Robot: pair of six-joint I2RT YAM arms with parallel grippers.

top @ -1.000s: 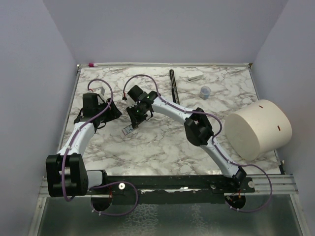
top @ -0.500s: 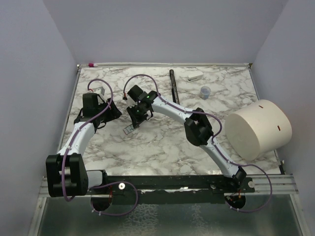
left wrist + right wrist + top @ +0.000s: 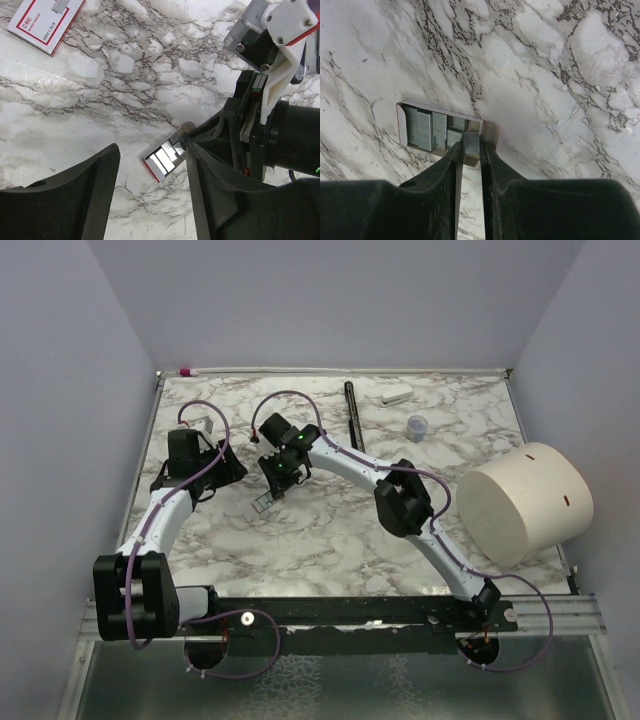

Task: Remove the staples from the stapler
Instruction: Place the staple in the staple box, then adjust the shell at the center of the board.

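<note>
The staple box is a small white open-topped case with a red end, lying flat on the marble. Grey strips of staples lie side by side inside it. My right gripper reaches down at its end, shut on one short strip of staples pinched between the fingertips. In the left wrist view the staple box lies just beyond the tips of my left gripper. That gripper is open and holds nothing. From above, the left gripper sits left of the right gripper.
A red-and-white printed box lies behind the left gripper. A long black bar, a white block and a small bluish cup lie at the back. A big white cylinder lies at the right edge.
The right gripper and the staple box under it have edged slightly to the right. The left arm has not moved.
</note>
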